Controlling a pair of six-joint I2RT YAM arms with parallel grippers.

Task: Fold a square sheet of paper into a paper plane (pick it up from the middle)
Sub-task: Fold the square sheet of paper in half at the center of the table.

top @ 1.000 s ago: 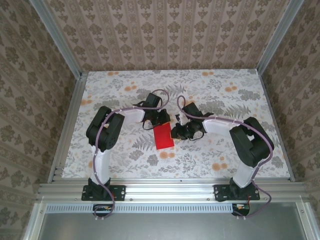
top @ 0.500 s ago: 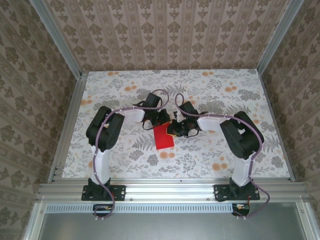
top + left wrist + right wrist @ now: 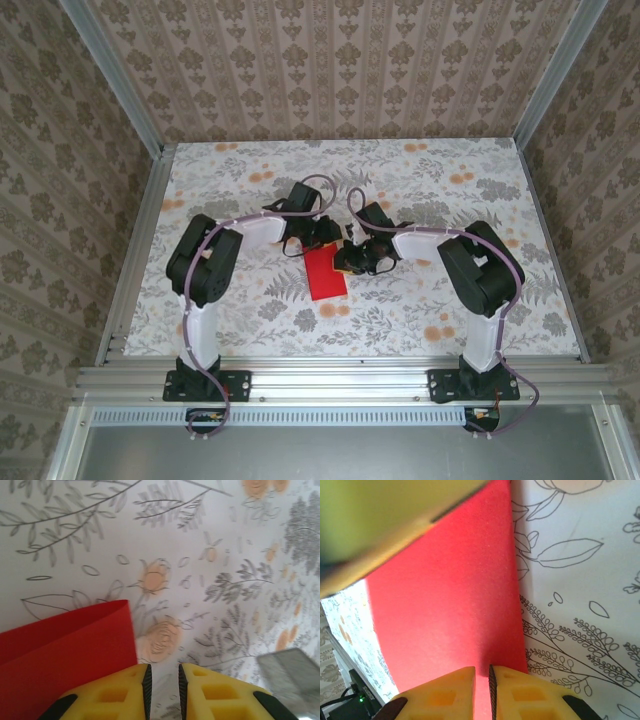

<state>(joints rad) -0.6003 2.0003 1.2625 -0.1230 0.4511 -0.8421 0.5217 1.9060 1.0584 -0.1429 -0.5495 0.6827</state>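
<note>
The folded red paper sheet (image 3: 326, 272) sits mid-frame on the worktop (image 3: 420, 320), your right hand (image 3: 482, 680) seemingly pinched on its edge and your left hand (image 3: 164, 680) slightly parted, empty beside it, so treat it as light, floppy and easily creased, gripping gently by a folded edge.

We see the square sheet of paper (image 3: 445, 605) as matt red paper with a faint grain. The counter (image 3: 420, 300) looks smooth, with a flower print and a slight sheen. On the left gripper (image 3: 163, 685) and the right gripper (image 3: 482, 687) the jaws look like matt moulded yellow plastic, lined with black ribbed pads (image 3: 147, 687). The frame rails (image 3: 330, 378) along the bottom of the top view are bare brushed metal.
</note>
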